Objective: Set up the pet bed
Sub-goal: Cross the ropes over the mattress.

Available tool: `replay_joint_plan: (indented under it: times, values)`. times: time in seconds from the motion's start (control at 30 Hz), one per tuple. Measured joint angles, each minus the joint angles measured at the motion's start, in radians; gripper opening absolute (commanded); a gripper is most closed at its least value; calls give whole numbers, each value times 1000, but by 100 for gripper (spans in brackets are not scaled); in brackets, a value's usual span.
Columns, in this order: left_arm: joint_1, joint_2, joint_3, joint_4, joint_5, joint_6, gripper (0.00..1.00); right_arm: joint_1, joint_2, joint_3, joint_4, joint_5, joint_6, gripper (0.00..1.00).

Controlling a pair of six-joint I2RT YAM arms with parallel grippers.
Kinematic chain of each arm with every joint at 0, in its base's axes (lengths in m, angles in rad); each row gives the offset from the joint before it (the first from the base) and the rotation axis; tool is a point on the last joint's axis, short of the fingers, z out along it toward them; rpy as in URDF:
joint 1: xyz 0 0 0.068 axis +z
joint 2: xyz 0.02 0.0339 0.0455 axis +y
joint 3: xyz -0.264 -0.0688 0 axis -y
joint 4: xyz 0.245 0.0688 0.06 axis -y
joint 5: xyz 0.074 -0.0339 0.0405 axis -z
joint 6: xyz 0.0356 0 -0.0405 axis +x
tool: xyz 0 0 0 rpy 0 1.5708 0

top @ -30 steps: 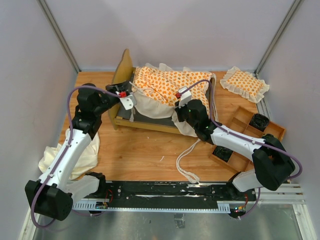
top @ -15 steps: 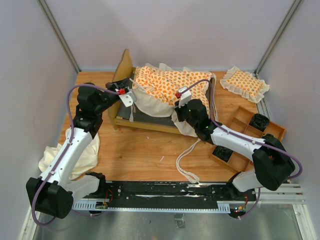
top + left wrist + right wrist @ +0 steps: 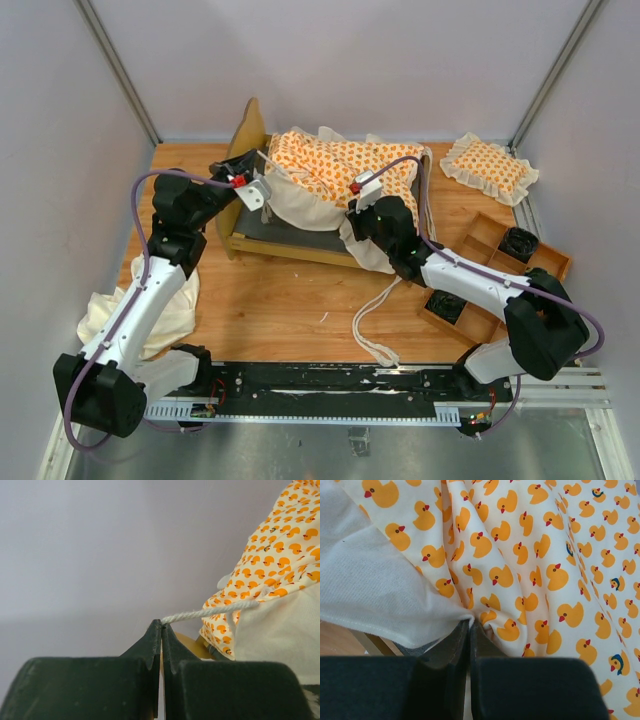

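The pet bed's light-wood frame (image 3: pixel 249 137) stands at the back of the table, its grey base (image 3: pixel 285 232) partly bare. The duck-print cushion (image 3: pixel 340 165) lies bunched over it, cream underside turned up at the near edge. My left gripper (image 3: pixel 258 162) (image 3: pixel 161 623) sits by the headboard, shut on a white tie string (image 3: pixel 215 611) that runs taut to the cushion's corner (image 3: pixel 280 555). My right gripper (image 3: pixel 352 208) (image 3: pixel 470 622) is at the bed's near right side, shut on a fold of the cushion (image 3: pixel 530 555) where the print meets the cream backing.
A small duck-print pillow (image 3: pixel 490 167) lies at the back right. A wooden compartment tray (image 3: pixel 478 240) holding black items stands at the right. A cream cloth (image 3: pixel 160 312) is heaped at the left edge. Another tie string (image 3: pixel 375 322) trails across the table in front.
My left gripper has moved up and toward the back by the headboard, drawing the string with it. The right gripper has barely moved, still shut on the cushion fold.
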Motion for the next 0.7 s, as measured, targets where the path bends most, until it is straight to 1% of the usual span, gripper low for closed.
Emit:
replay_joint_plan:
  times: [0.1,0.33,0.47,0.7]
  values:
    - [0,-6,0,-21,0,-8,0,0,0,1,-2,-1,0,4]
    - [0,-107,0,-208,1,-61,0,-2,0,1,-8,-2,-1,4]
    - [0,-150,0,-286,-2,-78,0,-2,0,1,-8,-2,-1,4]
    - [0,-152,-9,-346,-10,-100,0,-2,0,0,-8,-2,-1,4]
